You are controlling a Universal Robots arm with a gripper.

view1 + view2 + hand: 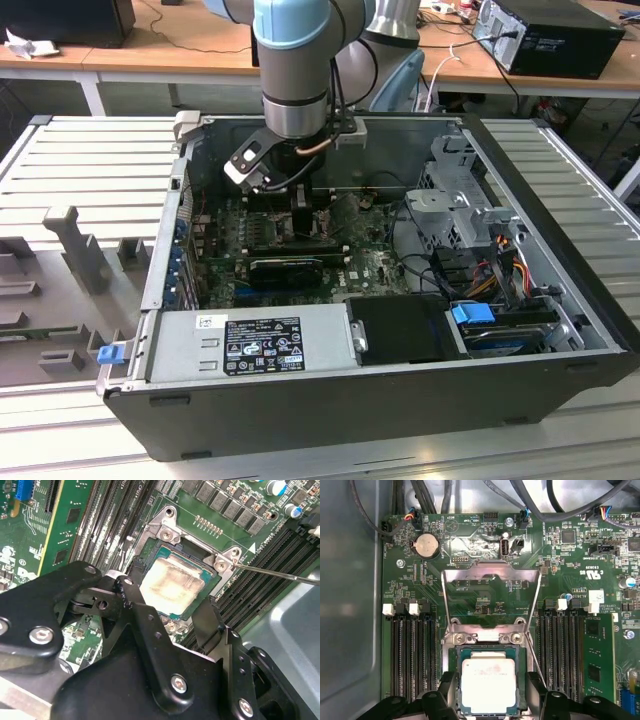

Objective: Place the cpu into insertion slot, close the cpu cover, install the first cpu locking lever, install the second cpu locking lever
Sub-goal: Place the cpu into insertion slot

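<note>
Cpu [172,587] silver-topped, smudged, seated in insertion slot [163,531], tool [491,681] spread astride it

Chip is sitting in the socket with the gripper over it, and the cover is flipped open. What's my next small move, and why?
Probably raise the gripper straight up, clear of the socket. The chip looks flat and square in the socket, the gripper sits astride it, and the cover lies swung open beyond the hinge. It likely cannot swing down while the gripper is in its path.

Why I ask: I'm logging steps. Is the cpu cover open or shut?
Open. In the first wrist view the cpu cover is swung back off the insertion slot, and the cpu lies uncovered in it.
</note>
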